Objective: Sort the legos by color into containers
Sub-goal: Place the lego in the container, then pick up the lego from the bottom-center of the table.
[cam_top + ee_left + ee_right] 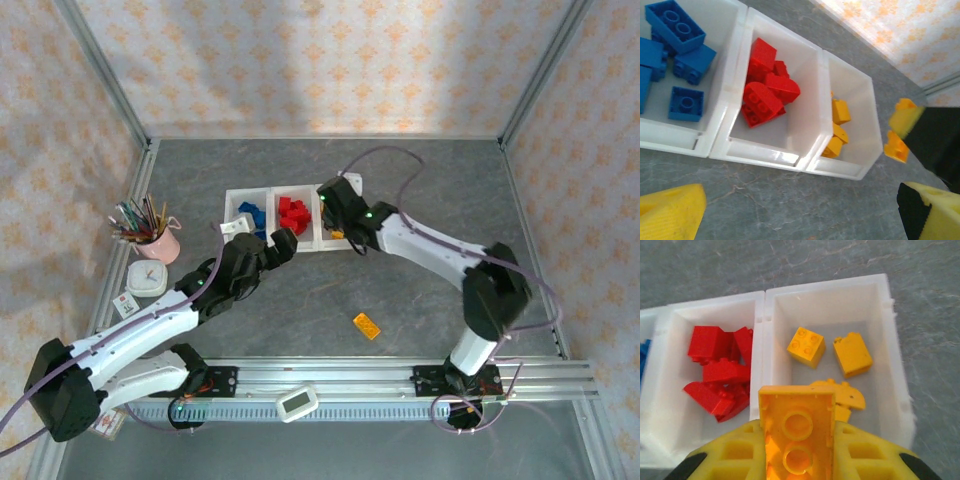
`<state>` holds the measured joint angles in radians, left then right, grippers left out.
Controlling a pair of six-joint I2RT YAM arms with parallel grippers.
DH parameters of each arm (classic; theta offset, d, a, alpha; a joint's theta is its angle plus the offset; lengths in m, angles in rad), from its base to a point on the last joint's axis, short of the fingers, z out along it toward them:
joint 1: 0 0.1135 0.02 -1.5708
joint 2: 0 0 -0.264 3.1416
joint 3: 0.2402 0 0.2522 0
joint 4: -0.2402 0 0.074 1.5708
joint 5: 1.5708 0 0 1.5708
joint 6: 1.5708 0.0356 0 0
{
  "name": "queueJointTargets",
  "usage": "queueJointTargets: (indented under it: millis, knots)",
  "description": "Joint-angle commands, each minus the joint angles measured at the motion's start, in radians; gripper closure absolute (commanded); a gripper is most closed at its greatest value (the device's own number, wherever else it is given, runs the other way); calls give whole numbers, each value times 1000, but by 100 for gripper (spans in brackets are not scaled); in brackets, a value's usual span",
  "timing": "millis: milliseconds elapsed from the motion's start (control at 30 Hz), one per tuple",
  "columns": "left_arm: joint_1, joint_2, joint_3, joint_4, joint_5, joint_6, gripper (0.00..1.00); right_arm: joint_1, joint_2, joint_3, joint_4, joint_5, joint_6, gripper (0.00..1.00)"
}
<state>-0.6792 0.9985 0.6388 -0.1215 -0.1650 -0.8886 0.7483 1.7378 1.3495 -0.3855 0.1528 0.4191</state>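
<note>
Right wrist: right pincer (798, 457) clamped on yellow-orange brick (797, 415), over end bin (896, 355) holding other yellow bricks (806, 346); red bricks (720, 372) in bin at 9 o'clock. Top external: left pincer (283, 243), jaws wide apart, at bins' 6 o'clock; stray yellow brick (367, 326) on table (450, 180), 5 o'clock.

Floral-papered walls (300, 60) — grey, seemingly stone tabletop (300, 320).
</note>
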Motion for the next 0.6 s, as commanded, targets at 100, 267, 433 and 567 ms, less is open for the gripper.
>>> queueJointTargets:
  millis: [100,267,433,567]
  knots:
    - [9,-20,-10,-39,-1,13,1,-46,149,124,-6,39,-81,63]
    - [9,-26,-7,-44,4,20,1,-46,104,115,-3,41,-87,47]
    - [7,-21,14,-69,24,33,1,-42,-32,-4,-13,6,-85,40]
    - [-4,-21,3,-52,57,31,1,-26,-195,-165,-38,-13,-61,36]
